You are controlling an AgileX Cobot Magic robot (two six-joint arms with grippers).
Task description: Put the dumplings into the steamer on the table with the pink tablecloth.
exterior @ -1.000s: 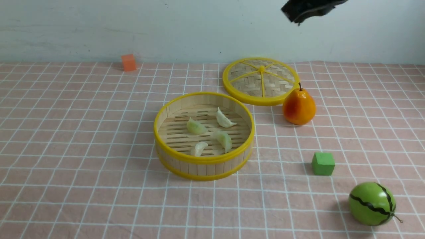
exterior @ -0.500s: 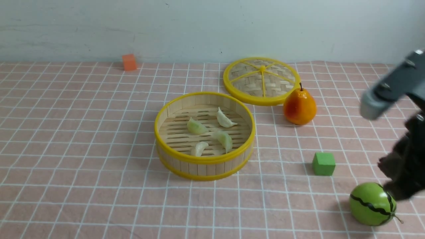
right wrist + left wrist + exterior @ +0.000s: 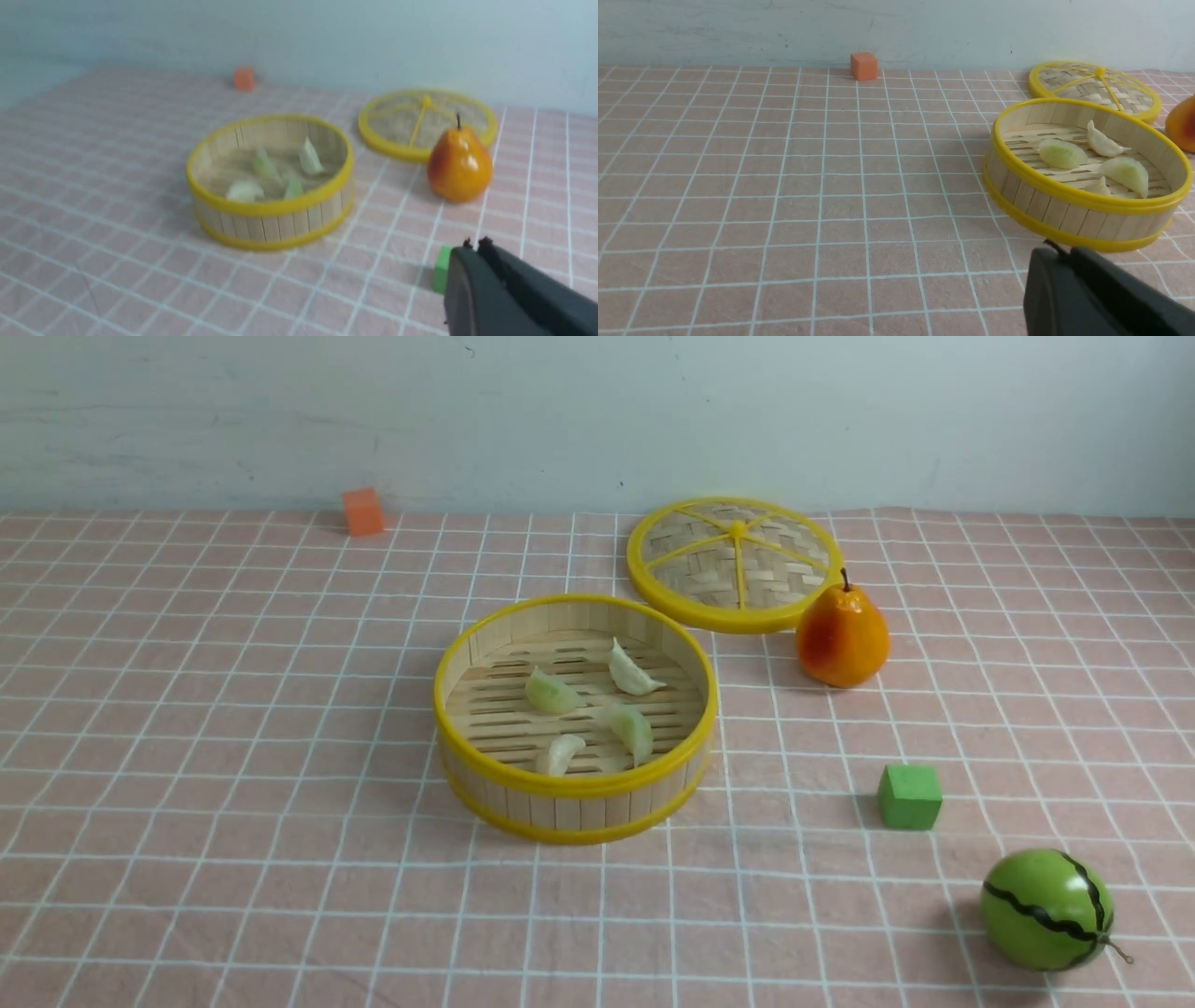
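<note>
Several pale dumplings [image 3: 551, 693] lie on the slatted floor of the round bamboo steamer [image 3: 574, 786], which stands mid-table on the pink tablecloth [image 3: 233, 756]. Neither gripper shows in the front view. In the left wrist view the black left gripper [image 3: 1064, 248] is shut with nothing in it, high above the table and well short of the steamer [image 3: 1064, 212], and the dumplings [image 3: 1062, 154] rest inside. In the right wrist view the right gripper [image 3: 474, 242] is shut and empty, well away from the steamer [image 3: 271, 224] and high above the table.
The flat woven lid [image 3: 736, 565] lies behind the steamer. An orange pear [image 3: 842, 637] stands next to the lid. At the front right are a green cube [image 3: 908, 795] and a toy watermelon [image 3: 1046, 908]. An orange cube [image 3: 362, 511] sits by the back wall.
The right arm swept from the top of the front view down the right side and out of that view. The dumplings and steamer stayed put.
</note>
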